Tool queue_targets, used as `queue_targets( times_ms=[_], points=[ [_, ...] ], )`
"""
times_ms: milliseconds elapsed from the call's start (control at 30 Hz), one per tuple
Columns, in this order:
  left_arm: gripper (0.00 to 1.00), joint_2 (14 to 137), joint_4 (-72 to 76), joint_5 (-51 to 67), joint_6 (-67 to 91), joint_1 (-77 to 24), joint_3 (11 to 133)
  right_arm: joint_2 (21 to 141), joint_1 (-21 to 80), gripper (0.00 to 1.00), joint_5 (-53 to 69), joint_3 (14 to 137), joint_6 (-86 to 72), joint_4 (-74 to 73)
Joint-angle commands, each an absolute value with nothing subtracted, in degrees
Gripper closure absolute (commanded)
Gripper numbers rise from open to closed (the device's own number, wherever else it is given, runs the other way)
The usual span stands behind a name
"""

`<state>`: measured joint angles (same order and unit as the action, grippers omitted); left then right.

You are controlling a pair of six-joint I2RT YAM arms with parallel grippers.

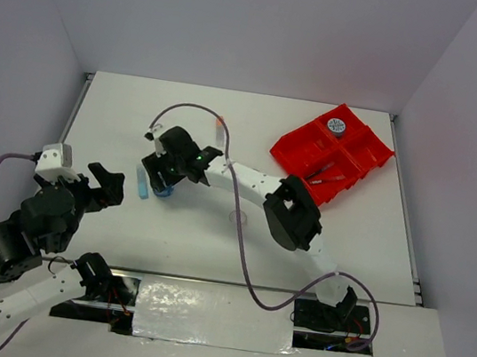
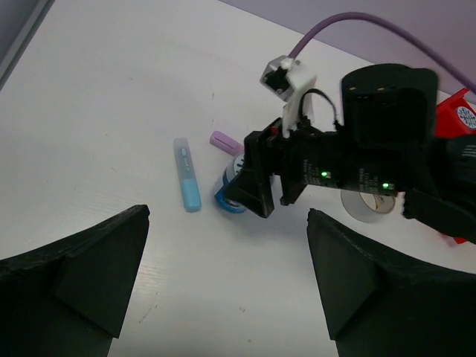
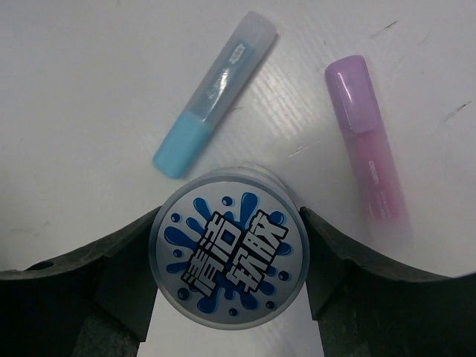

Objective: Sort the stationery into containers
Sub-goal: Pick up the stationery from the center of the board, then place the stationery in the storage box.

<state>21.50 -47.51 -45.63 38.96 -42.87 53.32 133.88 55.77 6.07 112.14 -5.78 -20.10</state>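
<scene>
Left gripper hangs wide open and empty at the table's front-left. Ahead, the right gripper squeezes a blue-white tub. A blue tube and a pink tube lie just beyond, apart. Far right, by the edge, sits the red tray, with a second tub inside.

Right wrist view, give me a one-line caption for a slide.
Right gripper clasps a round tub with a blue-white lid; a blue tube and a pink tube lie on the table beyond.
</scene>
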Motion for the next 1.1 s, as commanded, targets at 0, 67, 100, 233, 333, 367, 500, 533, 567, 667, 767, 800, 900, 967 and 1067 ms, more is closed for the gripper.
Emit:
queue_targets(
  times_ms=[0, 67, 100, 233, 333, 367, 500, 533, 567, 667, 767, 800, 900, 967, 1067],
  points=[
    [0.01, 20.65, -45.17, -45.61, 37.7, -42.63, 53.35, 119.38, 54.68, 1.0, 9.77, 111.01, -8.0, -12.57],
    [0.01, 20.65, -45.35, -45.62, 37.79, -42.63, 53.44, 112.52, 53.01, 1.0, 7.66, 108.12, -8.26, -12.04],
    [0.01, 20.65, -45.53, -45.62, 37.79, -42.63, 53.44, 109.98, 50.56, 1.0, 6.25, 106.1, -8.44, -12.3],
    [0.01, 19.87, -45.26, -45.27, 37.62, -42.63, 53.35, 99.25, 41.77, 1.0, -14.76, 102.49, -6.68, -15.46],
    [0.01, 18.81, -45.18, -45.09, 37.62, -42.63, 53.26, 99.57, 31.08, 1.0, -27.98, 104.41, -9.21, -21.34],
    [0.01, 18.11, -45.0, -44.91, 37.44, -42.63, 53.17, 100.19, 28.15, 1.0, -29.95, 105.28, -10.62, -24.84],
    [0.01, 17.4, -44.12, -43.86, 36.65, -42.71, 52.74, 103.26, 14.71, 1.0, -32.43, 104.69, -13.53, -22.6],
    [0.01, 17.58, -44.12, -43.68, 36.56, -42.71, 52.82, 103.97, 13.11, 1.0, -31.91, 104.33, -13.54, -19.89],
    [0.01, 18.1, -44.12, -43.51, 36.56, -42.71, 52.82, 104.76, 12.05, 1.0, -31.47, 104.15, -13.88, -18.56],
    [0.01, 19.6, -43.6, -42.2, 35.77, -42.8, 52.82, 110.37, 8.27, 1.0, -33.13, 108.6, -15.64, -17.93],
    [0.01, 20.83, -42.9, -40.61, 34.9, -42.89, 52.65, 118.53, 5.99, 1.0, -31.91, 114.41, -15.47, -19.42],
    [0.01, 21.09, -42.63, -40.26, 34.63, -42.89, 52.56, 119.96, 5.54, 1.0, -31.99, 115.56, -15.38, -19.86],
    [0.01, 21.88, -41.84, -38.59, 33.58, -42.89, 52.47, 126.37, 3.61, 1.0, -28.23, 122.59, -15.12, -23.19],
    [0.01, 22.67, -41.84, -38.32, 33.4, -42.89, 52.47, 131.1, 2.82, 1.0, -26.64, 129.07, -15.21, -27.15],
    [0.01, 22.85, -41.4, -37.62, 32.96, -42.89, 52.38, 132.19, 2.02, 1.0, -26.28, 129.39, -14.5, -26.73]
  ],
)
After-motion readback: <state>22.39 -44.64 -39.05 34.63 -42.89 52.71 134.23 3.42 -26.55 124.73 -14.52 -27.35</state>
